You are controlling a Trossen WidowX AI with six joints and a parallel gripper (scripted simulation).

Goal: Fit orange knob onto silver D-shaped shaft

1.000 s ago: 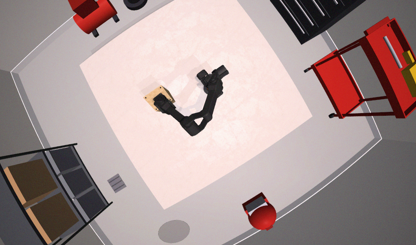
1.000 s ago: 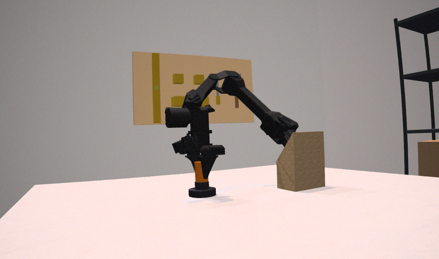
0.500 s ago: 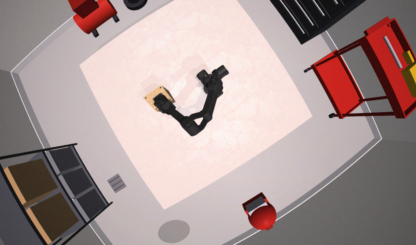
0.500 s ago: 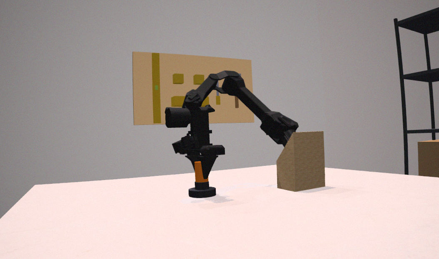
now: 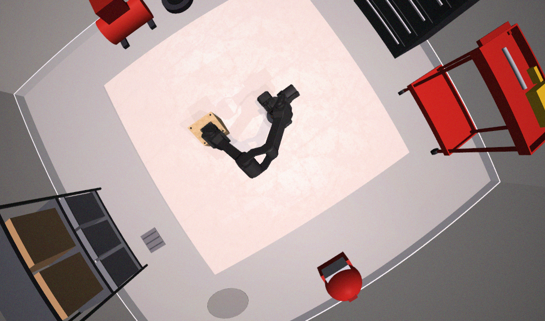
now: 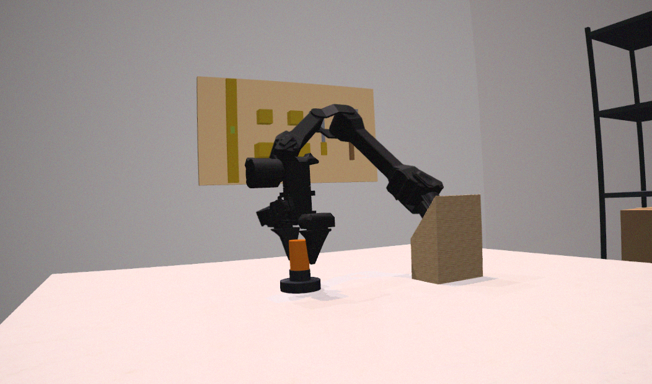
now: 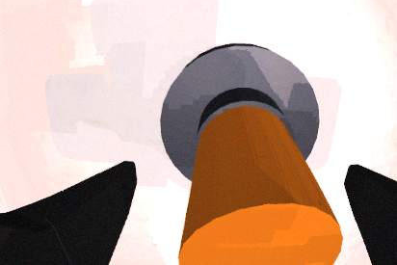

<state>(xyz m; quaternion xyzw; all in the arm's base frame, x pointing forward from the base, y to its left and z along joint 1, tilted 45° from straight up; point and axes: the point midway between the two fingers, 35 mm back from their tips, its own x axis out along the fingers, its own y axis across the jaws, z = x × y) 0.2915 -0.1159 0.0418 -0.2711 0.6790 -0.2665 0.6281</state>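
Observation:
The orange knob point(image 6: 299, 255) point(image 7: 260, 173) stands upright on the dark round pedestal point(image 6: 300, 286) point(image 7: 178, 125). In the exterior view its lower end meets the pedestal's raised collar, with no gap seen. The silver shaft is hidden inside or behind the knob, so its flat side cannot be seen. My gripper point(image 6: 300, 262) point(image 7: 246, 176) is open, pointing down, with one finger on each side of the knob. In the wrist view there is a gap between each fingertip and the knob. In the top view the arm hides the knob.
The arm's base stands on a wooden block point(image 6: 457, 238) point(image 5: 196, 129), off to one side of the pedestal on the pale table top point(image 6: 175, 324) point(image 5: 326, 159). Shelves point(image 6: 629, 109), a red cart point(image 5: 442, 111) and a pegboard point(image 6: 213, 143) stand beyond the table.

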